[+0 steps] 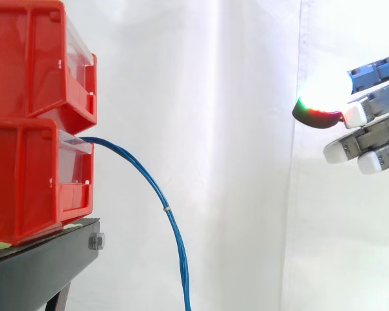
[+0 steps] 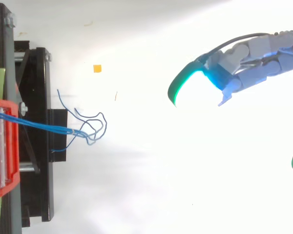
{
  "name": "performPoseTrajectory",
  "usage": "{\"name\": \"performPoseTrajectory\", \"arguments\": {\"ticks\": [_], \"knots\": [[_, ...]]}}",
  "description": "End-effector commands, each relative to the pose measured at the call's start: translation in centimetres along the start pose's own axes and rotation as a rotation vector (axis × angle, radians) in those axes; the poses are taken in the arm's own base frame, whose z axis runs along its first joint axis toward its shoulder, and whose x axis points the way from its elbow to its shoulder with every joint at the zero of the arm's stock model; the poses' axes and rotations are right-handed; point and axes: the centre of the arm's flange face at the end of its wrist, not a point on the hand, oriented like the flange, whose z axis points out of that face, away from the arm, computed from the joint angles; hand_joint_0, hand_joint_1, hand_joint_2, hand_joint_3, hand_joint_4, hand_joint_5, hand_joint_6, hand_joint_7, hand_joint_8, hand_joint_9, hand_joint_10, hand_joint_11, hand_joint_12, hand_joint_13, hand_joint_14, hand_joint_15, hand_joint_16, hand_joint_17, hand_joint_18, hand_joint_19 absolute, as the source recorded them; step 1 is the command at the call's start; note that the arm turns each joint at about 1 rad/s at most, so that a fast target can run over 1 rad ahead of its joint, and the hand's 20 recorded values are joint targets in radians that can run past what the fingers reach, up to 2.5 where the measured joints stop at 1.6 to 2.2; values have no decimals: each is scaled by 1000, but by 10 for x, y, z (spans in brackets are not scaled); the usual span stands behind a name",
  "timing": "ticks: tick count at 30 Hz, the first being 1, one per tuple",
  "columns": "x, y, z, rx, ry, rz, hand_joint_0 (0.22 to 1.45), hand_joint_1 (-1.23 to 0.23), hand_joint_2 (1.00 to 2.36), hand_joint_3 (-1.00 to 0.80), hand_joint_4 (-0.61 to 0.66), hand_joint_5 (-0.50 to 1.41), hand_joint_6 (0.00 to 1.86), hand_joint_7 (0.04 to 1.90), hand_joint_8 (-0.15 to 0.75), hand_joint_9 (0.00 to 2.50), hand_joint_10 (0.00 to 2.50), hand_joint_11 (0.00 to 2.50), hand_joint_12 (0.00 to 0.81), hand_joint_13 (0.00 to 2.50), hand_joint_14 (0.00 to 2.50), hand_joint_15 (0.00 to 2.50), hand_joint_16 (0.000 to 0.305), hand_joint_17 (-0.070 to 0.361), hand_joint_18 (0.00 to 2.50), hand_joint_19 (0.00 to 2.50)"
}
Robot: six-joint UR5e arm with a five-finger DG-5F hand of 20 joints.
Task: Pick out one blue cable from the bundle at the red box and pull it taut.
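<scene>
- The blue cable bundle (image 1: 157,194) comes out the front of the lower red box (image 1: 26,181), arcs away from it and droops down, with a small pale tie (image 1: 166,208) round it partway
- Its bottom end is cut off by the frame edge in the side view, and where it starts inside the box is hidden, so can't say what it's fixed to
- From the top, the strands split past the box into thin loose curly ends (image 2: 90,127), hard to tell one from another
- The hand (image 1: 369,129) is well away from the box, on the side the cable leaves it, touching nothing; fingers pretty much straight and relaxed, nothing held
- One of its fingertips (image 1: 327,91) glows so hard it's a white blob with a green-red rim, and the rest of the hand is cut off
- A second red box (image 1: 26,58) sits stacked on the lower one, both on a black stand (image 1: 39,265)
- White curtain (image 1: 214,97) behind, pale floor (image 2: 136,195) below, tiny orange scrap (image 2: 96,68) lying off to one side of the box
</scene>
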Motion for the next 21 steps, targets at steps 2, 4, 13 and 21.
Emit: {"name": "performPoseTrajectory", "arguments": {"ticks": [2, 4, 13, 21], "knots": [[0, -2, 1, 0, -5, -5, 448, -659, 1000, -500, 103, -287, 502, 712, 196, 32, 12, 362, 325, 208, 8, 206, 50, 113, 222, 405], [0, -2, 3, -6, -12, -1, 448, -657, 1000, -500, 107, -291, 502, 707, 199, 26, 11, 359, 330, 202, 8, 203, 49, 111, 222, 389], [10, -29, 33, -54, -67, 25, 451, -687, 1000, -500, 115, -292, 502, 701, 212, 40, 11, 366, 326, 192, 8, 195, 43, 97, 220, 317], [19, -54, 61, -81, -99, 41, 494, -625, 1000, -500, 127, -274, 502, 692, 203, 126, 12, 300, 302, 242, 8, 200, 39, 88, 232, 336]]}}
